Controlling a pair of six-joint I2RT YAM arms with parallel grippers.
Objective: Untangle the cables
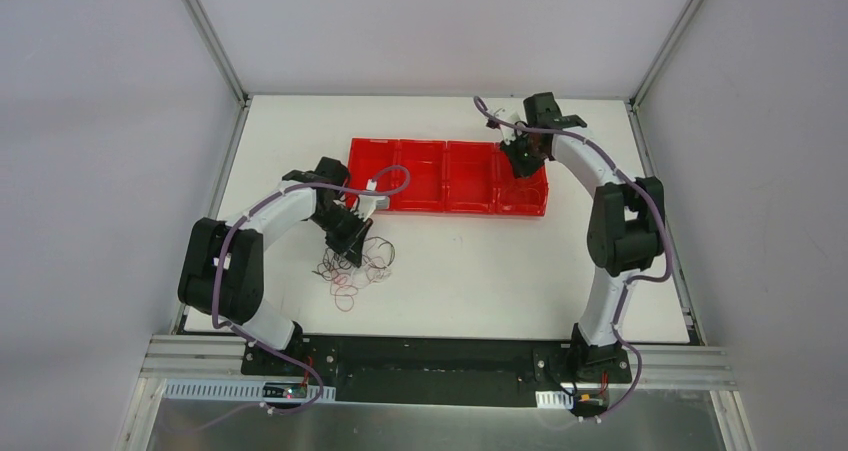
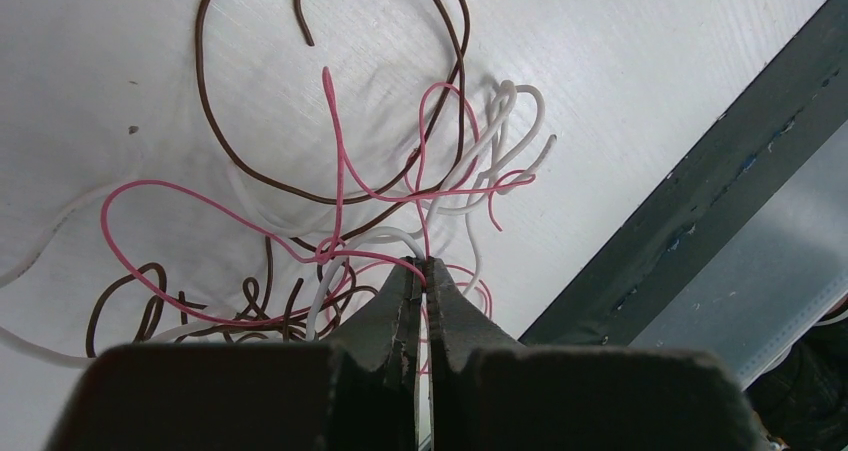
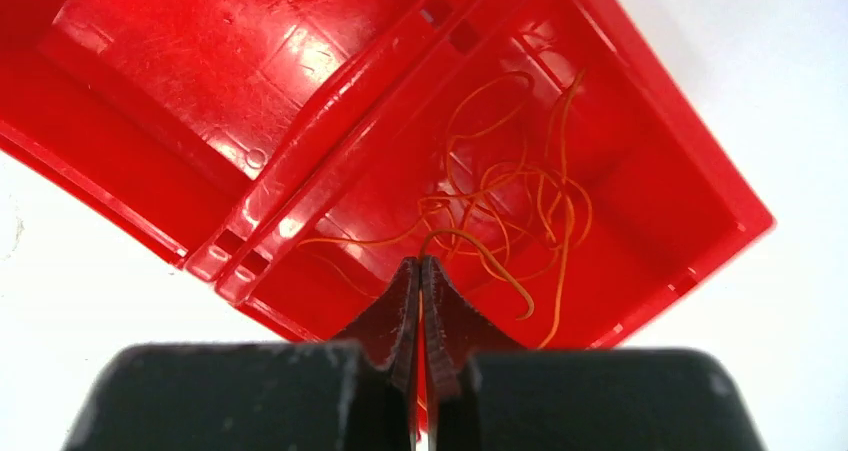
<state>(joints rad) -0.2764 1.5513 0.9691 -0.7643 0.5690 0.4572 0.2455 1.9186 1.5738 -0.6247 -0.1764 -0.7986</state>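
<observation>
Cables (image 1: 352, 266) lie tangled on the table (image 1: 480, 271) by my left gripper (image 2: 423, 264), nipped shut on a pink strand (image 2: 335, 151), I judge to draw it free, while my right gripper (image 3: 420, 263), closed, hangs over orange wires (image 3: 500, 211) lying in the bin (image 3: 660, 121).

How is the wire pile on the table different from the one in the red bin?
The table pile mixes pink, brown and white wires; the bin pile looks all orange. The table pile lies on the white table; the bin pile sits inside a red bin. Both are thin, looped wires.
</observation>
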